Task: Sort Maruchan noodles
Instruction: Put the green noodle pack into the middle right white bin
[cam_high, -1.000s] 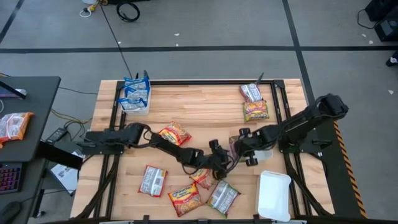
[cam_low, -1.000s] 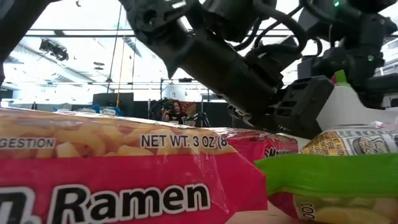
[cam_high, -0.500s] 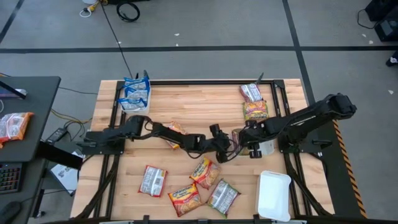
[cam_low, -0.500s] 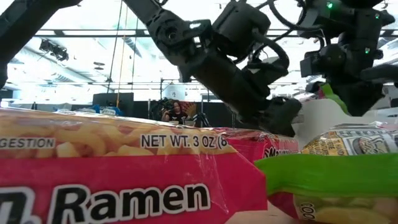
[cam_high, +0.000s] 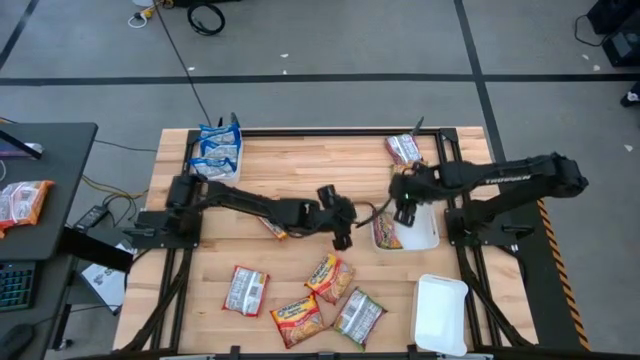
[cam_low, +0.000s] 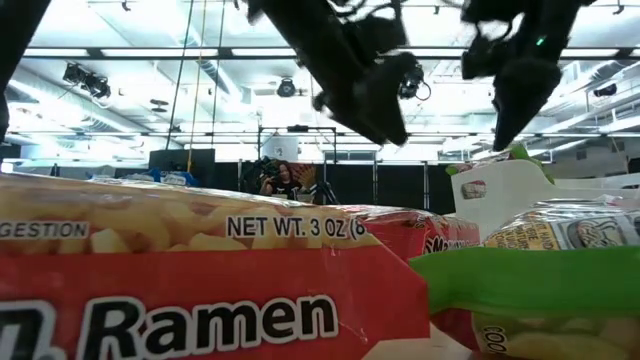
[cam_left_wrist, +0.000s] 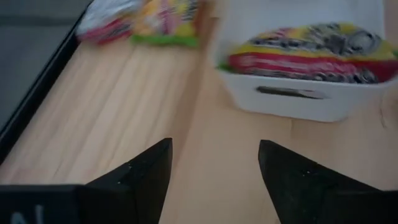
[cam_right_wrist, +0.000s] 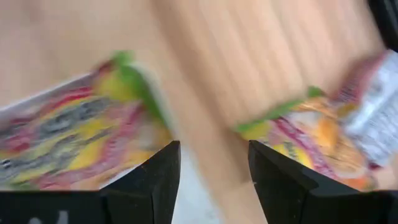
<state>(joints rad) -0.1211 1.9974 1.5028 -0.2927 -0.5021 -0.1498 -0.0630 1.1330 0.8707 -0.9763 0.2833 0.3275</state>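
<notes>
Maruchan noodles look light, crinkly and slippery; pinch a packet's edge. Left gripper and right gripper gape empty.

My table is pale wood, laid in planks, smooth with a soft matt sheen and a fine grain that shows past my left fingers. Those fingers are dark, matt and hard-edged, like moulded plastic; my right fingers look the same. The frame round the table is black metal bar. The packets are thin plastic film, glossy and crinkled, catching the light along their printed faces; the red one up close shines in wrinkled streaks. The tray holding a yellow-and-red packet is white plastic, smooth and matt. The empty tray matches it.
</notes>
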